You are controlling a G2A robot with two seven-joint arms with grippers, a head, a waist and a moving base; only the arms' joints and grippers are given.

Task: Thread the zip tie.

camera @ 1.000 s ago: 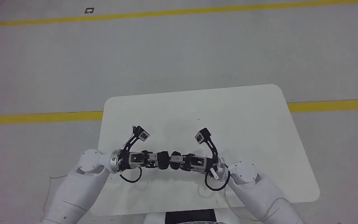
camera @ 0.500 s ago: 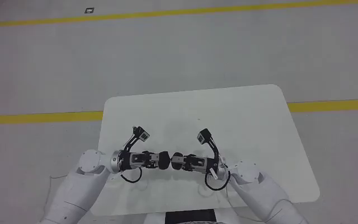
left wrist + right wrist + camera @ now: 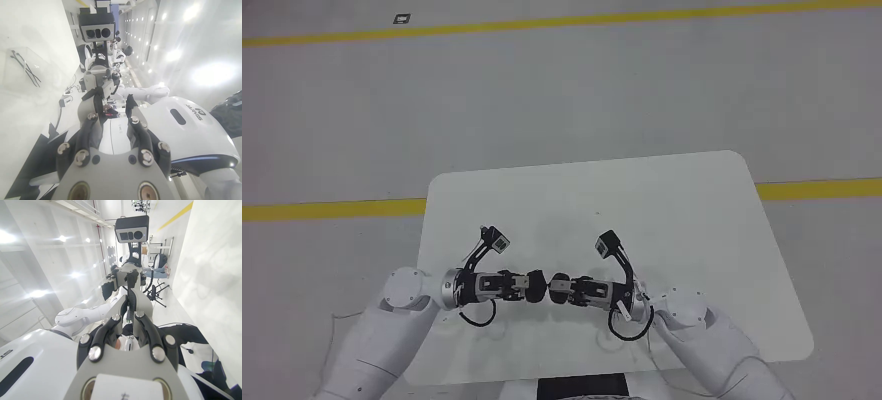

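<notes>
Over the white worktop, my right pincer clamps the thin black plastic zip tie, left pincer closing; I'd align tip to head slowly.

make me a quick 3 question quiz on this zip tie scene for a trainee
1. True or false: the left hand and the right hand sit at opposite ends of the table.
2. Which one is shut on the black zip tie? A the left hand, B the right hand, C neither.
3. Fill in: the spare zip ties lie in a clear ____.

Key
1. False: they face each other tip to tip over the table.
2. B.
3. container.
</notes>
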